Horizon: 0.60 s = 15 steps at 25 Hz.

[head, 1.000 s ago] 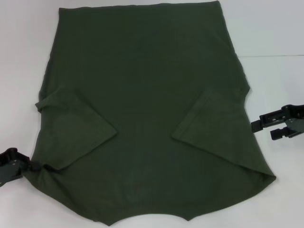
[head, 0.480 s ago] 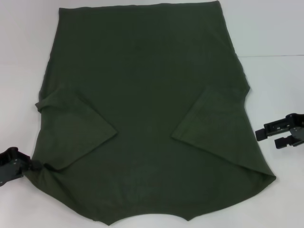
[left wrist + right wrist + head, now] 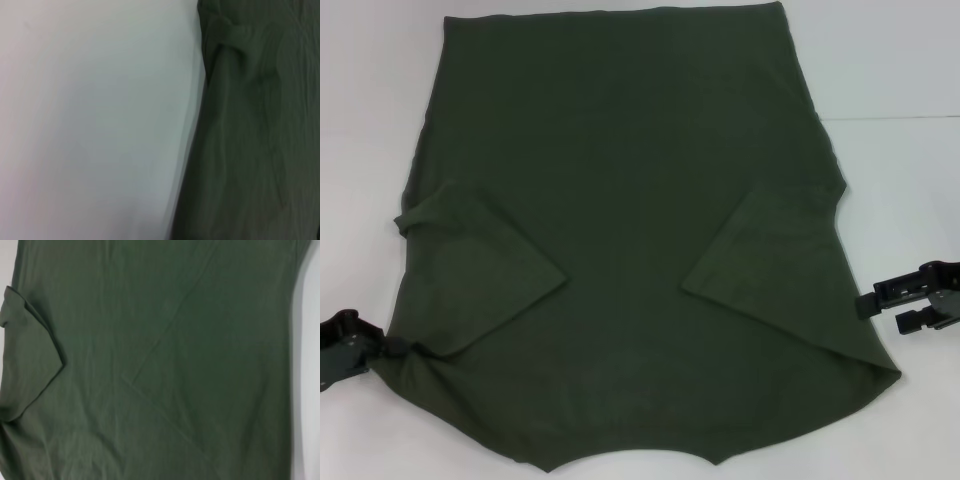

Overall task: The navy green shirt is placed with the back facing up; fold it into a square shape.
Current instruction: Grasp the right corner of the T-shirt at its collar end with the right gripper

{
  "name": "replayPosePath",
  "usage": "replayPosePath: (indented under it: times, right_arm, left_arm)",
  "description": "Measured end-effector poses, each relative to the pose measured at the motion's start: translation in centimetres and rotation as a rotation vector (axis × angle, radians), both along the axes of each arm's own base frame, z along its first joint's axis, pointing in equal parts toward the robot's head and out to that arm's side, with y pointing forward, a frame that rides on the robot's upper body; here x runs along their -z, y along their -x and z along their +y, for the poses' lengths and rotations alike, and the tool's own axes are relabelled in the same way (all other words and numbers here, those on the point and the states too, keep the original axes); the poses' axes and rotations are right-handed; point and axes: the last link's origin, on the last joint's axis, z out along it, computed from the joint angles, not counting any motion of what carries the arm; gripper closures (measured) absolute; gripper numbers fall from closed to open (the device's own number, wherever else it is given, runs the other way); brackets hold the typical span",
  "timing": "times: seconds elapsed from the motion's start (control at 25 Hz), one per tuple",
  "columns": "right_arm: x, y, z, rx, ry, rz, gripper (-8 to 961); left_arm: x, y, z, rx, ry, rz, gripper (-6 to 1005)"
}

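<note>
One navy green shirt (image 3: pixel 620 250) lies spread flat on the white tabletop (image 3: pixel 900 70), plain side up, filling most of the head view. Its two sleeves are both folded inward onto the body: one sleeve flap (image 3: pixel 480 265) on the shirt's left side, one sleeve flap (image 3: pixel 765 260) on its right side, each forming a slanted panel pointing toward the shirt's middle. The neckline edge nearest the robot curves and runs close to the bottom of the head view.

Two grippers are in view, one on each side of the shirt. The left gripper (image 3: pixel 382 348) sits at the shirt's near left corner, its jaws closed on the bunched cloth there; the fabric puckers into small wrinkles at that point. The right gripper (image 3: pixel 885 308) is just beside the shirt's right edge, low toward the near corner, its jaws apart with a visible gap and holding nothing; its tips reach about to the cloth's edge, though whether they touch it cannot be told.

The left wrist view shows the shirt's (image 3: pixel 260 130) rumpled edge against bare tabletop (image 3: pixel 90 120). The right wrist view shows the shirt (image 3: pixel 210 315) nearly filling the picture, with both folded sleeve flaps visible as creased outlines.
</note>
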Motion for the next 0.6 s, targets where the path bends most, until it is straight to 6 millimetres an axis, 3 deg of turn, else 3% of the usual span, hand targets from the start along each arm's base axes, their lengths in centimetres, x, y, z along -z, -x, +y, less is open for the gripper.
replayPosePath:
  times: [0.6]
  right_arm:
    - [0.4, -1.2, -0.9, 0.019, 0.024, -0.033, 71]
  left_arm:
    - [0.0, -0.2, 0.3, 0.007, 0.001, 0.001, 958]
